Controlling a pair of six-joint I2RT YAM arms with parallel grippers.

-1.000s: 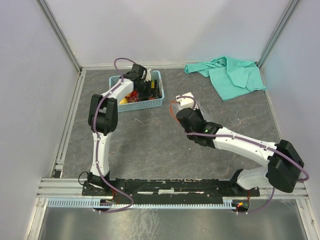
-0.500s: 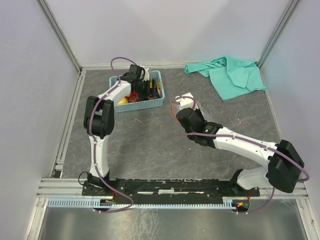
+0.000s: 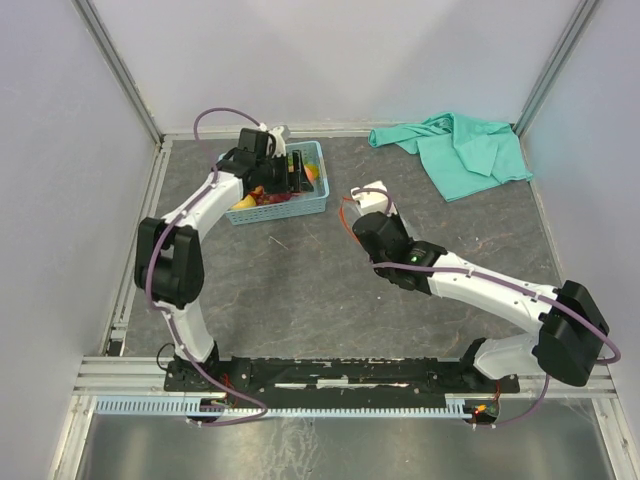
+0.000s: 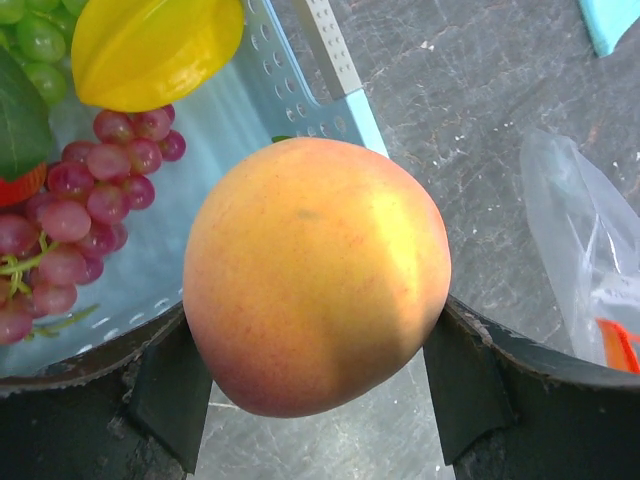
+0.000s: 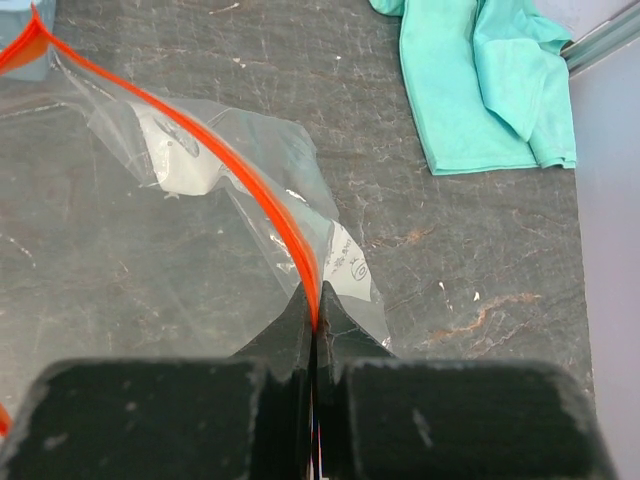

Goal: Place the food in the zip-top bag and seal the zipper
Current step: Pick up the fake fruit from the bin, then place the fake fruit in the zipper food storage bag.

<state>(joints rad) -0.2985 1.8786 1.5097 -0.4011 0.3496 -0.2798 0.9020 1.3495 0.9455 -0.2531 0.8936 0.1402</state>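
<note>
Bit worried here: left gripper [image 4: 315,400] squeezes the slick round peach [image 4: 315,275], right gripper [image 5: 315,335] pinches the bag [image 5: 250,130] by its zipper [image 5: 308,285], so the peach may slip or miss that floppy mouth.

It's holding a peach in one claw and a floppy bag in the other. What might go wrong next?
The round, smooth peach is held only at its sides by the left gripper, so it may slip in transit. The right gripper pinches the zipper at one spot, so the bag mouth may hang too narrow for the peach.
</note>
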